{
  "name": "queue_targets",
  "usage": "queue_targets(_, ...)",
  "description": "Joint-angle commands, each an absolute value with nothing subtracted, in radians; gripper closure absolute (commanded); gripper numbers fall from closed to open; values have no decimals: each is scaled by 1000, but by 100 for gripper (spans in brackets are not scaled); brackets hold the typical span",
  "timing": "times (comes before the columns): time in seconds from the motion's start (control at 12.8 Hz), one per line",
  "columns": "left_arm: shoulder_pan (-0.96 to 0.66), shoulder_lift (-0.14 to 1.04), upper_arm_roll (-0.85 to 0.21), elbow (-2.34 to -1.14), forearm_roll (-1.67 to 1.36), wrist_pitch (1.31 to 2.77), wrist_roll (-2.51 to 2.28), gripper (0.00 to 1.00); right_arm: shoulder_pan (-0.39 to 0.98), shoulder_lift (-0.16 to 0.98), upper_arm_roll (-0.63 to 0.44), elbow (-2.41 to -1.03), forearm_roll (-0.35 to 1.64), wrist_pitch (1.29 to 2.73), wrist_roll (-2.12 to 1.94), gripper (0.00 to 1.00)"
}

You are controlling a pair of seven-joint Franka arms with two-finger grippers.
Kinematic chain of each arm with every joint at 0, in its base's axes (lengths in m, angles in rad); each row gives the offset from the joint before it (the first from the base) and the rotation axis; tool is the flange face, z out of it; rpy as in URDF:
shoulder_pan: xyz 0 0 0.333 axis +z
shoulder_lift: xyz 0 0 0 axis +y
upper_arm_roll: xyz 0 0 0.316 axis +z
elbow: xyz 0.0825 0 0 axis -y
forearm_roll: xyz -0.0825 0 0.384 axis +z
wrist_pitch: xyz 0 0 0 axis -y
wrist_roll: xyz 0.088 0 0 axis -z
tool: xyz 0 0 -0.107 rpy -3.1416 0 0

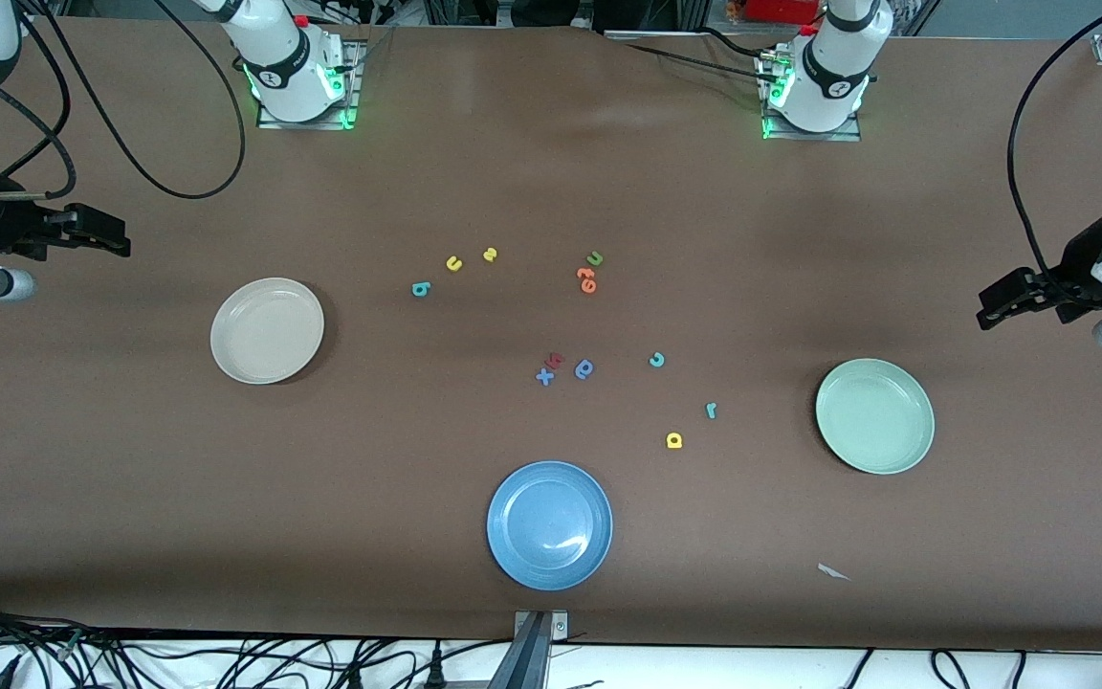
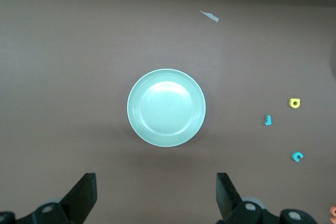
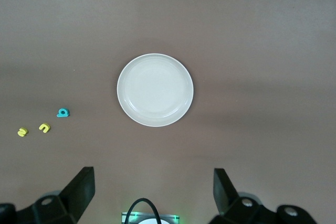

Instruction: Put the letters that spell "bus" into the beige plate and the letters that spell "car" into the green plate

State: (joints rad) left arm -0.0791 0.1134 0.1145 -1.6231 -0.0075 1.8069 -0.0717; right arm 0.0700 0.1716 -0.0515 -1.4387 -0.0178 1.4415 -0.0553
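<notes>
Plenty of bare table around the beige plate and green plate. Only tight spot: orange letters touching the green "u", mid-table.

Both arms are waiting, raised above the table, each reaching out from its base to its own end of the table. Left gripper is hanging in the air at the left arm's end, fingers spread wide, nothing between them, wrist camera looking straight down. Right gripper is hanging in the air at the right arm's end, fingers also spread wide and gripping nothing, pointing almost straight down. Neither gripper is touching anything.
</notes>
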Motion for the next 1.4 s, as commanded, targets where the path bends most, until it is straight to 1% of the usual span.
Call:
queue_targets(0.0,-80,103,114,-1632,-14,1813,-58,0,75,173,-52,-1434,-15,1431,-48,0)
queue_targets(0.47,-80,103,114,-1632,-14,1813,-58,0,71,173,-54,-1430,-23,1450,-49,0)
queue_targets(0.7,-80,103,114,-1632,-14,1813,-58,0,71,173,-81,-1430,-17,1514,-49,0)
queue_targets(0.86,-80,104,114,-1632,-14,1813,-58,0,71,172,-81,-1427,-17,1543,-48,0)
queue_targets(1.32,-80,103,114,-1632,-14,1813,-58,0,71,169,-81,-1427,-2,1543,-48,0)
